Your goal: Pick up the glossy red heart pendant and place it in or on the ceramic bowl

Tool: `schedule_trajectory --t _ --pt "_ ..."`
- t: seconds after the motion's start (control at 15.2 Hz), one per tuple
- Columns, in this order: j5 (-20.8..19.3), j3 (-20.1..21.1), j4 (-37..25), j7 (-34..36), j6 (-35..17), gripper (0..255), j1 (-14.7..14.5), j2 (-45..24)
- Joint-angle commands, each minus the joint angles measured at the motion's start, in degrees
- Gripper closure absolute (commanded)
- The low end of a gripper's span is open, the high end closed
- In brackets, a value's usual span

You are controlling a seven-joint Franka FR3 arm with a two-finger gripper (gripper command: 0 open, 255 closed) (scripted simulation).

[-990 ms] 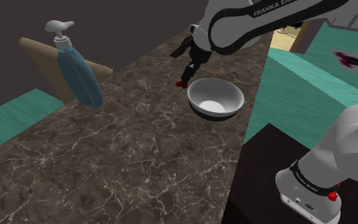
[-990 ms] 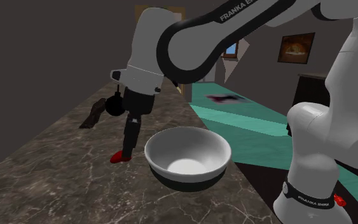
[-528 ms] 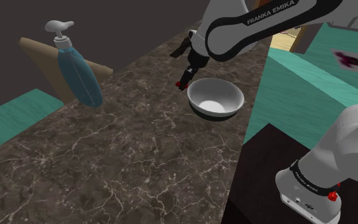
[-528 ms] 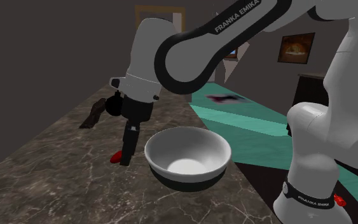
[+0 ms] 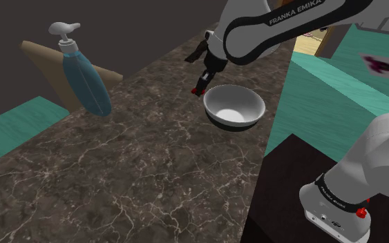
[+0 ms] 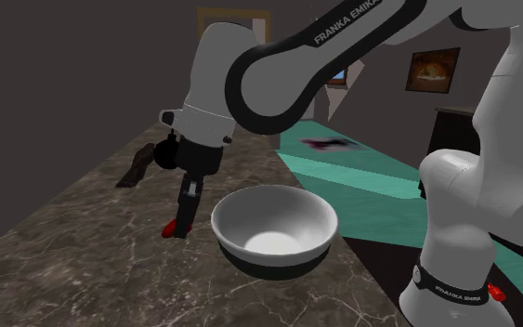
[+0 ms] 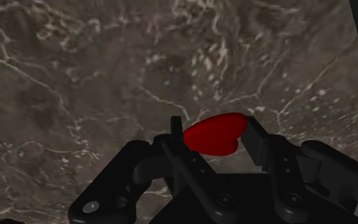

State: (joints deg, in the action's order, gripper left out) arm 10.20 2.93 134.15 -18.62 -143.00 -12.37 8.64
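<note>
The pincer (image 7: 215, 139) is clenched on the heart pendant (image 7: 212, 133): in the wrist view the red heart spans the gap, with a black finger (image 7: 255, 137) pressed against each end. It sits low over the dark marbled worktop (image 5: 137, 152), just beside the bowl (image 5: 235, 125), on the side away from the robot's stand.

The pendant looks small, hard and glossy, so probably light and stiff but slippery, and apt to twist or squirt out if squeezed off-centre. A hold across its two flanks at the widest part would seem the sounder one, since the rounded lobes and the point, where the fingers are now, give the pads less to bear on.

Whether the heart is clear of the worktop or touching it is hard to judge. In the shoulder view and the second exterior view (image 6: 169, 229) it shows as a small red fleck at the fingertips. No chain or loop can be made out, and the fingers leave most of the heart's lower edge in view.
</note>
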Motion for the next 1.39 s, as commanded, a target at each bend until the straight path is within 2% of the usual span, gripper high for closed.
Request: schedule_trajectory --t 0.0,0.26,1.32 --pt "0.0 0.1 0.1 0.1 0.2 255 -0.1 -0.1" --pt "0.1 0.0 0.4 -0.2 -0.2 255 -0.1 -0.2" --pt "-1.5 -0.1 -7.5 1.9 12.4 255 0.4 4.5"
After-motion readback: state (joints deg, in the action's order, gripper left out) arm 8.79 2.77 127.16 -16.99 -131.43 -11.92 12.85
